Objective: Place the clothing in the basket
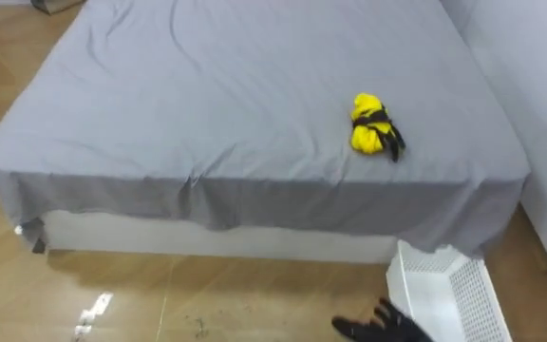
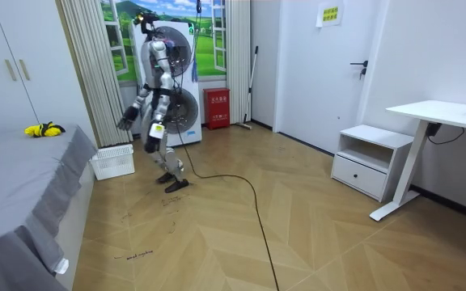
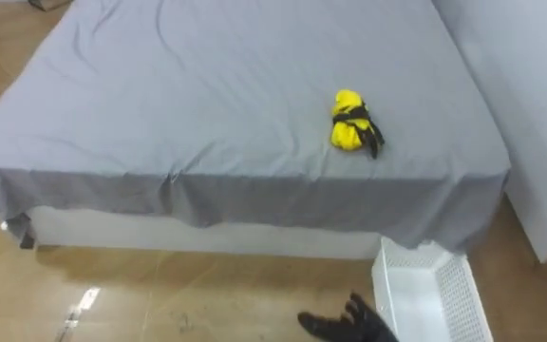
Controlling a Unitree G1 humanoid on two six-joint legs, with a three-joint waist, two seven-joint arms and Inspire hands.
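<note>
Clothes (image 1: 373,125): yellow bundle with a black strip across it, bunched into a small heap.
Place of the clothes: on the grey bed (image 1: 207,104), near its foot edge and toward the robot's right; held by neither hand.
Basket (image 1: 444,285): white, with slatted walls, on the wooden floor (image 1: 207,294) just beside the bed's right foot corner; below the clothes in the eye views and apart from them.
Right hand (image 1: 387,328): dark, low at the bottom edge of the eye views, over the floor just left of the basket; fingers spread and relaxed, holding nothing, well apart from the clothes.
Left hand (image 2: 154,133): low by the robot's side in the room view; open or closed cannot be told.
Stance: in the room view, by the basket off the bed's corner, facing the bed, leaning forward, one foot behind the other.
</note>
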